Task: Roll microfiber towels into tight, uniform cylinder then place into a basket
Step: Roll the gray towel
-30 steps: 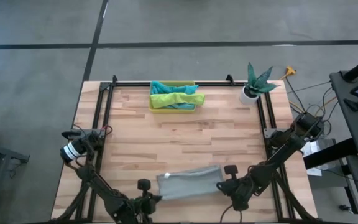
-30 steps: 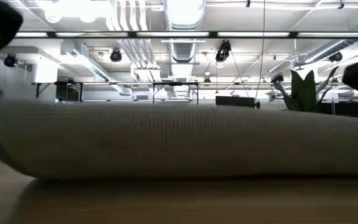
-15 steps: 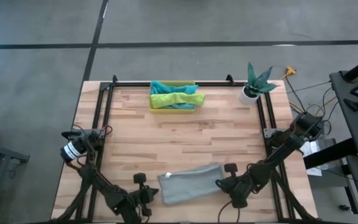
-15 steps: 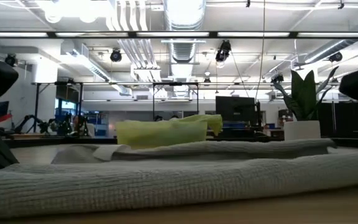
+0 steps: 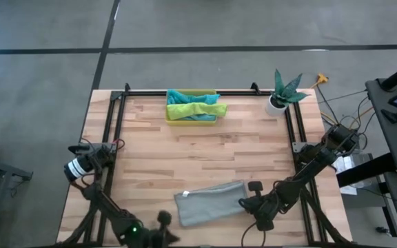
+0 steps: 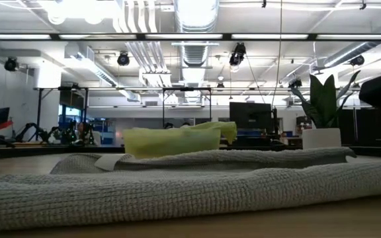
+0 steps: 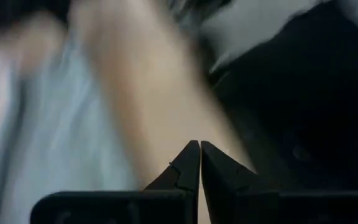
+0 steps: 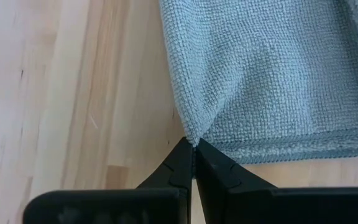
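A grey towel [image 5: 209,202] lies flat near the table's near edge; in the low view it [image 6: 190,192] fills the foreground. My right gripper [image 8: 194,144] is shut on it at its right end [image 5: 242,202]. My left gripper [image 7: 199,148] is shut with nothing between its fingers, and stands off the towel's left end by the near edge [image 5: 164,224]. The left wrist view is blurred. The yellow basket [image 5: 173,118] stands at the far middle, with a teal towel [image 5: 185,96] and a lime green towel [image 5: 195,109] in it. My right gripper pinches the grey towel's near right corner [image 8: 193,135] between its two fingertips. The fingers slant down at it from the table's right. The cloth is drawn up into a small peak at the fingertips, and the rest of the towel lies on the table.
A white pot with a green plant [image 5: 276,103] stands at the far right corner. A black frame [image 5: 116,124] runs along the table's left, far and right sides. Bare wood [image 5: 198,155] lies between the basket and the grey towel.
My left gripper has drawn back from the towel's left end toward the near edge, turning as it went, and has left the low view. The towel's near part, which stood high before the low camera a second ago, has sunk flat onto the table.
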### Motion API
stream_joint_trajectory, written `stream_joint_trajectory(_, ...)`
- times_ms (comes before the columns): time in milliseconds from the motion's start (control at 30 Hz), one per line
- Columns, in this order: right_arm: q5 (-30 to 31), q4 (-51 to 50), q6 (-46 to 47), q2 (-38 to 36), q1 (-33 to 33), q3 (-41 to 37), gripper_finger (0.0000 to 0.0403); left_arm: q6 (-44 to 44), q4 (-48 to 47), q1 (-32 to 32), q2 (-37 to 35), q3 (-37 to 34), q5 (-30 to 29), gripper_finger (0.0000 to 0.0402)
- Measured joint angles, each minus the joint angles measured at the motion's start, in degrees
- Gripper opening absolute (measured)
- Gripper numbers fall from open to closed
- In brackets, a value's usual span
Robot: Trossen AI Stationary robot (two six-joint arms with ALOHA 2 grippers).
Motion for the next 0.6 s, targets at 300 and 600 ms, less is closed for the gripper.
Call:
stream_joint_trajectory(300,-0.01,1.26,0.00,-0.01,0.00,0.00,0.0009,5.27,6.05,3.89,0.12,-1.35,4.52,0.0000)
stream_joint_trajectory(600,0.00,1.33,-0.01,0.00,0.00,0.00,0.0009,-2.57,-1.82,11.04,1.51,0.25,19.25,0.0000)
